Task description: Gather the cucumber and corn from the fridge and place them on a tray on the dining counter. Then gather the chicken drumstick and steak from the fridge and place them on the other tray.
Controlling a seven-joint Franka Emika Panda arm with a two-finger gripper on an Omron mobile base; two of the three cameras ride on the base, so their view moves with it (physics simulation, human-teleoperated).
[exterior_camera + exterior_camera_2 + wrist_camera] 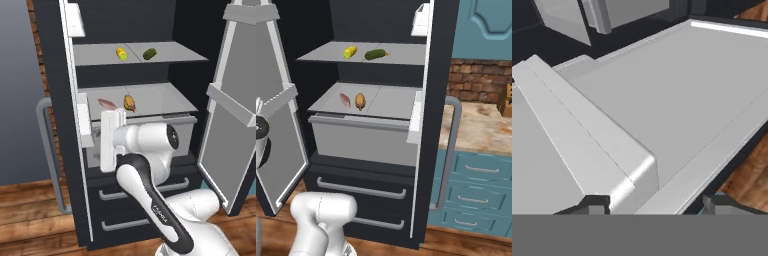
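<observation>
The tall navy-black fridge point(60, 125) stands with both doors swung wide. On its upper grey shelf lie the short bright yellow corn cob point(121, 53) and, just beside it, the dark green oblong cucumber point(149, 53), apart from one another. One shelf lower rest the flat pinkish-red steak point(106, 103) and the golden-tan chicken drumstick point(130, 103), close together near the shelf's front. All four lie above and beyond the gripper point(654, 202), inside the cabinet.

In the hand view the two dark finger tips point(594, 204) stand apart at the bottom edge, with the corner of a pale grey door shelf point(592, 145) reaching down between them; the jaws look released, and nothing is clamped. A broad flat grey door panel point(697, 90) stretches beyond that ledge.

From the left base camera the white arm bends up in front of the fridge's pale grey crisper drawer point(175, 135), its wrist against the door bin point(84, 122) of the left door. Below sit two dark drawers with horizontal silver handles point(361, 189). A long silver bar handle point(448, 150) runs down the other door.

The floor is brown wood planks point(30, 210). To the side stand teal cabinets point(481, 180) under a beige mottled stone top point(476, 125), with red-brown brick wall point(476, 75) behind.
</observation>
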